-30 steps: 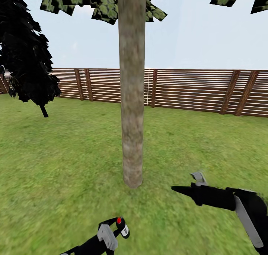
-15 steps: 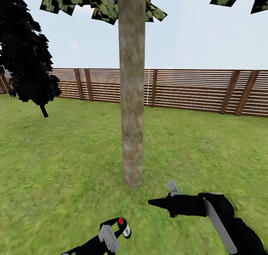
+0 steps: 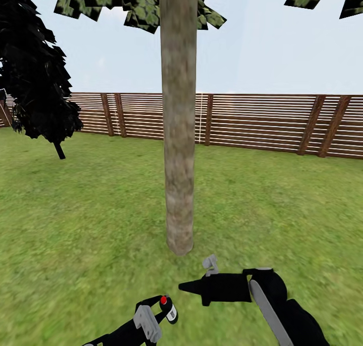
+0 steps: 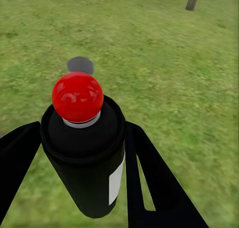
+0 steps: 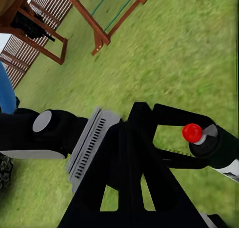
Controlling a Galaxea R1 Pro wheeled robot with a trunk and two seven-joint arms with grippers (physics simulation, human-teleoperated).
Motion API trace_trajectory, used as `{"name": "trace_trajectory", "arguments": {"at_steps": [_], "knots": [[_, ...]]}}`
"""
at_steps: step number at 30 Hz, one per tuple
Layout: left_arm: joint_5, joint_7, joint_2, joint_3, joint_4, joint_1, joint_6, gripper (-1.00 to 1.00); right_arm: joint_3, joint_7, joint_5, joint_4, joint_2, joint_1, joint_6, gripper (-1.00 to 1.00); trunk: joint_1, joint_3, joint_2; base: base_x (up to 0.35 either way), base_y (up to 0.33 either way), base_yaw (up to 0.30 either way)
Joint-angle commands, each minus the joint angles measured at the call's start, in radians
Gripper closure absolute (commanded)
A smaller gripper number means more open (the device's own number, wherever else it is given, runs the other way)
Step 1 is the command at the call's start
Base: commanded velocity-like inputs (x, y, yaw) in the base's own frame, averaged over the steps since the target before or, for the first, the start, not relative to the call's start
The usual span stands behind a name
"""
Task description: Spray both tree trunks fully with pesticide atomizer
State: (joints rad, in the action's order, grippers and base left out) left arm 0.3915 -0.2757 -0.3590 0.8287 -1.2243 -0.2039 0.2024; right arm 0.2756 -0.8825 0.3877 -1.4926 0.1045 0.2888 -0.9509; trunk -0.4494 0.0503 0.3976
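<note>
While left hand [image 3: 160,310] grips the atomizer [image 3: 168,308], right hand [image 3: 184,286], closed, empty, has swung leftward below the trunk [image 3: 178,134]

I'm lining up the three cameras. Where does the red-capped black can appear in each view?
Head view: near the bottom edge, left of centre, the red-capped black can sits in the left gripper.
Left wrist view: close up and large, between that gripper's two black fingers.
Right wrist view: farther off over the grass, seen from the side, clasped by the same fingers.
Shared landmark: the can's round red cap, with the left gripper's fingers around the can.
</note>
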Motion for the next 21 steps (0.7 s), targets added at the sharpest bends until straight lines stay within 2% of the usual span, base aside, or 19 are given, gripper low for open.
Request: {"name": "trace_trajectory", "arguments": {"at_steps": [1, 14, 17, 21], "knots": [[0.01, -0.002, -0.001, 0.003, 0.0, -0.002, 0.002, 1.0, 0.001, 0.002, 0.0, 0.003, -0.002, 0.001, -0.003, 1.0, -0.001, 0.002, 0.002, 0.0, 0.0, 0.0], [0.01, -0.001, -0.001, 0.009, -0.003, -0.002, 0.002, 1.0, 0.001, 0.051, 0.002, 0.054, -0.015, 0.002, -0.002, 1.0, -0.001, 0.002, 0.002, 0.0, 0.0, 0.0], [0.01, -0.002, -0.001, 0.009, -0.003, -0.002, 0.002, 1.0, 0.001, 0.057, 0.001, 0.069, -0.034, 0.002, -0.002, 1.0, -0.001, 0.002, 0.002, 0.0, 0.0, 0.0], [0.009, -0.002, -0.001, 0.009, -0.004, -0.002, 0.002, 1.0, 0.002, 0.1, 0.001, 0.086, -0.055, 0.003, -0.003, 1.0, -0.001, 0.002, 0.002, 0.0, 0.0, 0.0]]}}
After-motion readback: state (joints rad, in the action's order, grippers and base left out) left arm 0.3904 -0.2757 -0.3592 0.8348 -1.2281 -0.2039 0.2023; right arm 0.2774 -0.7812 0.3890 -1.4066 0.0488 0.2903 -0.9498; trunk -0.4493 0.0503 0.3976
